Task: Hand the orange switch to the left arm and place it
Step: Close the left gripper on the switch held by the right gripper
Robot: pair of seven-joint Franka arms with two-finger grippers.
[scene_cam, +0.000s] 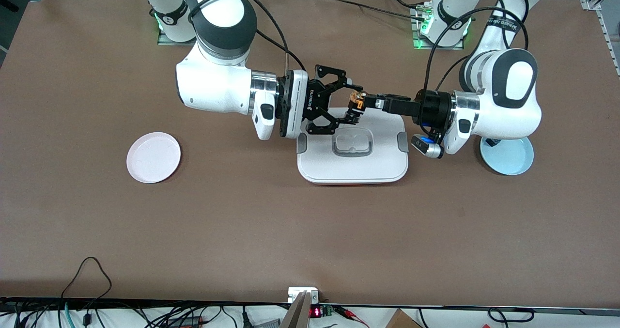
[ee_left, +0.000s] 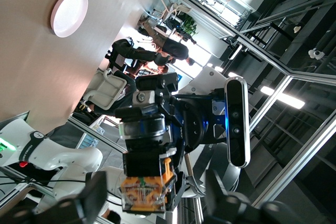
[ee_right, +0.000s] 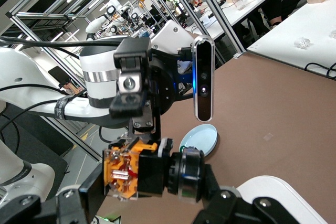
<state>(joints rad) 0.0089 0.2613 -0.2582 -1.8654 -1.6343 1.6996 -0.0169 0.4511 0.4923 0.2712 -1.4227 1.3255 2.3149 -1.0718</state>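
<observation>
The right claw [scene_cam: 349, 109], marked ROBOTIQ, grips the orange switch [scene_cam: 357, 101] above the box [scene_cam: 352, 165]. The left claw [scene_cam: 364, 102] is closing around the switch; it does not grip yet. Two plates: one pink [scene_cam: 153, 157], one blue [scene_cam: 509, 159].

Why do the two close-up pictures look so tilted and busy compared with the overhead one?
Front view: even light, sharp, soft shadows under the box and arms. Left wrist view: tilted sideways, bright ceiling lights glaring, the orange switch sharp, near fingers blurred dark. Right wrist view: tilted too, switch crisp, foreground fingers soft.
</observation>
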